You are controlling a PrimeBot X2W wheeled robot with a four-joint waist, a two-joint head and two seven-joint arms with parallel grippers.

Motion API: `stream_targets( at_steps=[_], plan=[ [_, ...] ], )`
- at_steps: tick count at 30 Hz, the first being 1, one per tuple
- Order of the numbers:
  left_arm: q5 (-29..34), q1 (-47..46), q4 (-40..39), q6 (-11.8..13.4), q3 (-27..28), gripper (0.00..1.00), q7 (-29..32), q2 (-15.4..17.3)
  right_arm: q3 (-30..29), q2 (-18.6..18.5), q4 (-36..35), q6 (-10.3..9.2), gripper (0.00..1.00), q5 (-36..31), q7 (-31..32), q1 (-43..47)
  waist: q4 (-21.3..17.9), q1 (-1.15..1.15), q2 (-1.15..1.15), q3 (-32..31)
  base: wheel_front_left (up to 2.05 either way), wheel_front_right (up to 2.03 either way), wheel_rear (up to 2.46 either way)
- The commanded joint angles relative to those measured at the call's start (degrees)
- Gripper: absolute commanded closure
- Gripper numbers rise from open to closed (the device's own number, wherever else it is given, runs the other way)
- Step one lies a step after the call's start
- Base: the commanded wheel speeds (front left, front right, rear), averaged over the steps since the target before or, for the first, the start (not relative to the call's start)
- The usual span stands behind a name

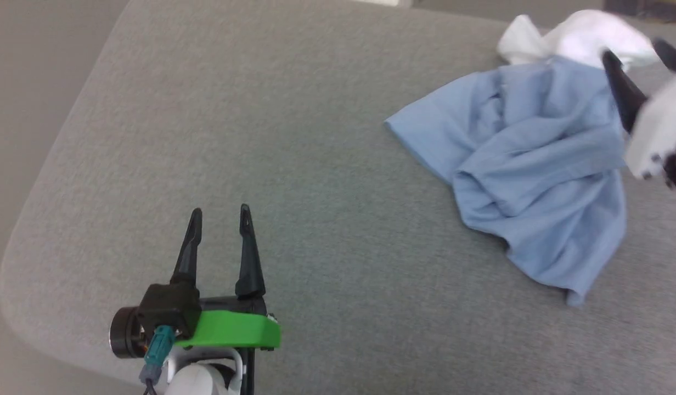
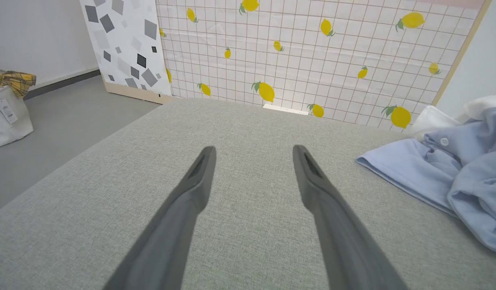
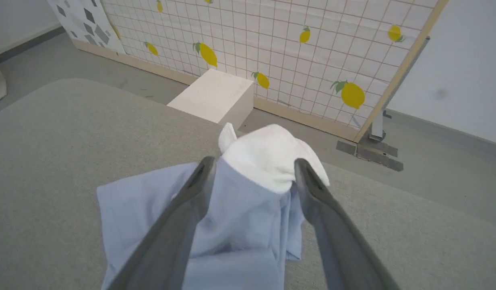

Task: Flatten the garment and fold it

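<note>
The garment (image 1: 524, 164) lies crumpled at the upper right of the head view, on the grey cushion (image 1: 261, 137). Its white collar (image 1: 579, 33) is on top, and its long way runs down the frame. The right gripper (image 1: 633, 48) is nearest, at the collar, with its fingers wide and the cloth below them. The left gripper (image 1: 220, 210), fingers wide too, waits well apart at the lower left.

Grey fabric cushion (image 1: 261, 137) before a lemon-printed grid panel (image 2: 312, 52), with a white panel of grey squares (image 2: 123, 44) beside it. White box (image 3: 211, 96) on the floor (image 2: 71, 112); white bag (image 2: 6, 121) holding yellow plaid cloth (image 2: 12, 79).
</note>
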Motion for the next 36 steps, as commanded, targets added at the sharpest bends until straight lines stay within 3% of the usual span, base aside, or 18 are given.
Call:
stream_targets(
  at_steps=[1, 6, 10, 20, 21, 23, 29, 34, 36],
  plan=[
    [0.4, 0.7, -0.5, 0.0, 0.3, 0.00, -0.3, 0.4, -2.0, 0.3, -2.3, -0.08, 0.00, 0.3, 0.4, 3.4, -3.6, -0.01, 0.00, -3.6, 0.00, 0.00, 0.00],
    [0.7, 2.0, -1.3, 0.1, 0.6, 0.00, -0.3, 1.1, -8.0, 3.2, -9.2, -0.08, 0.00, 0.1, 4.4, 15.4, -5.2, -0.01, 0.00, -4.6, 0.00, 0.00, 0.00],
    [0.7, 2.4, -1.8, 0.1, 0.5, 0.00, -0.2, 1.5, -8.6, 4.3, -10.7, -0.08, 0.00, 0.6, 8.2, 22.3, -5.6, -0.01, 0.00, -4.0, 0.00, 0.00, 0.00],
    [1.0, 0.4, -2.6, 0.4, -0.3, 0.00, 0.0, 1.4, -2.9, 3.5, -0.3, -0.08, 0.00, -1.0, 6.0, 19.3, -3.6, -0.01, 0.00, 0.6, 0.00, 0.00, 0.00],
    [1.0, 0.3, -2.5, 0.5, -0.4, 0.00, 0.0, 1.4, -2.2, 3.5, 1.0, -0.08, 0.10, -1.3, 5.9, 18.7, -3.5, -0.01, 0.00, 0.7, 0.00, 0.00, 0.00],
    [0.9, 0.1, -2.3, 0.6, -0.4, 0.00, 0.0, 1.3, -1.1, 3.6, 4.3, -0.08, 1.00, -1.7, 5.7, 17.5, -3.4, -0.01, 0.00, 1.0, 0.00, 0.00, 0.00],
    [0.6, 0.2, -1.8, 1.1, 0.2, 0.00, -0.1, 1.3, -1.0, 3.8, 5.8, -0.08, 1.00, -1.1, 2.9, 14.9, -5.0, -0.01, 0.00, -0.3, 0.00, 0.00, 0.00],
    [0.3, 1.0, -1.8, 1.3, 1.1, 0.00, -0.2, 1.6, -3.7, 4.4, -3.1, -0.08, 1.00, 3.7, 1.1, 14.5, -7.8, -0.01, 0.00, -3.8, 0.00, 0.00, 0.00],
    [0.1, 1.5, -2.0, 1.4, 1.4, 0.00, -0.2, 1.7, -5.9, 5.4, -9.7, -0.08, 1.00, 6.3, 2.1, 15.8, -9.1, -0.01, 0.00, -5.0, 0.00, 0.00, 0.00]
  ],
)
